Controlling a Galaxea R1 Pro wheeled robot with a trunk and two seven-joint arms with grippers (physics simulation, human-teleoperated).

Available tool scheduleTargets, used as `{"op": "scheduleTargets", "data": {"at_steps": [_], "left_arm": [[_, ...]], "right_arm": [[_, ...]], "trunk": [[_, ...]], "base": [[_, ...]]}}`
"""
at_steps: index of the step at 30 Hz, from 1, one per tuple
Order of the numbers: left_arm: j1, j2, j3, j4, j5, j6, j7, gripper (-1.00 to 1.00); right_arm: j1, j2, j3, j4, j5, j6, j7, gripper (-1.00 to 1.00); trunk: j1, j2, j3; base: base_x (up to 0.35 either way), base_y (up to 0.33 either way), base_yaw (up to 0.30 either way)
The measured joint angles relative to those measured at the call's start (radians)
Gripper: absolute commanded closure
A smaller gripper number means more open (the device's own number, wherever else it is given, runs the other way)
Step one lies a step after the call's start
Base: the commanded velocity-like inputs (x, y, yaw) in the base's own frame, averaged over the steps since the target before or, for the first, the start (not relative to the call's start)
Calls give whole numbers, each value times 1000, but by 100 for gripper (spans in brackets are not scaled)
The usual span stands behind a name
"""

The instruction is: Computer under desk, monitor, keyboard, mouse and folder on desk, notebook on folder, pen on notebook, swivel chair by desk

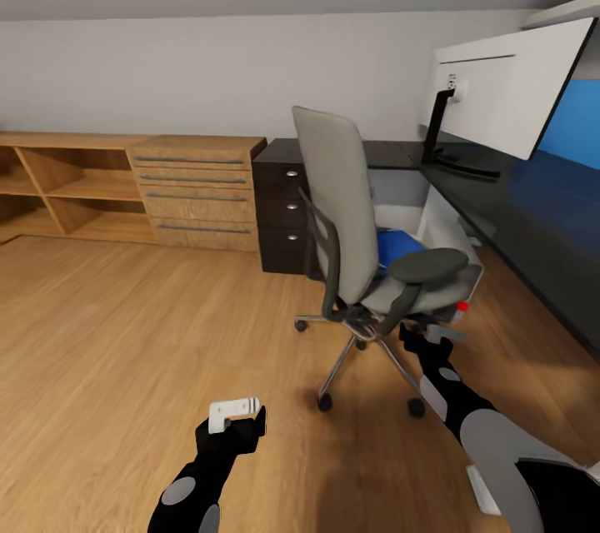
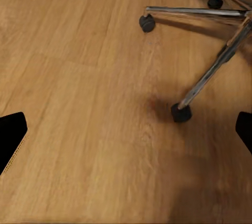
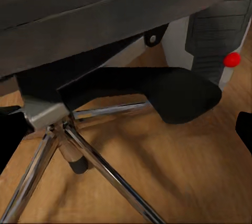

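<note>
Head view: monitor (image 1: 508,87) on desk (image 1: 533,208); folder (image 1: 398,248) waits on chair (image 1: 367,250) (both grippers (image 1: 237,416) (image 1: 429,337) spread, empty).

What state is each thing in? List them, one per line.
swivel chair: upright on the floor, out from the desk, side turned to the robot
folder: lying on the chair seat
monitor: upright on the desk
desk: drawers shut
wooden dresser: drawers shut
left claw: open, empty, over bare floor
right claw: open, empty, beneath the chair's armrest
</note>
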Motion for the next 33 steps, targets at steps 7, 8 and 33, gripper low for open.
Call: {"op": "scheduleTargets", "data": {"at_steps": [7,8,33], "left_arm": [[0,0,0,0,0,0,0,-100],[0,0,0,0,0,0,0,-100],[0,0,-1,0,0,1,0,-100]], "right_arm": [[0,0,4,1,-1,0,0,-100],[0,0,2,1,0,0,0,-100],[1,0,2,0,1,0,2,-100]], "trunk": [[0,0,3],[0,0,3],[0,0,10]], "base": [[-128,120,265],[-41,39,265],[-3,3,237]]}}
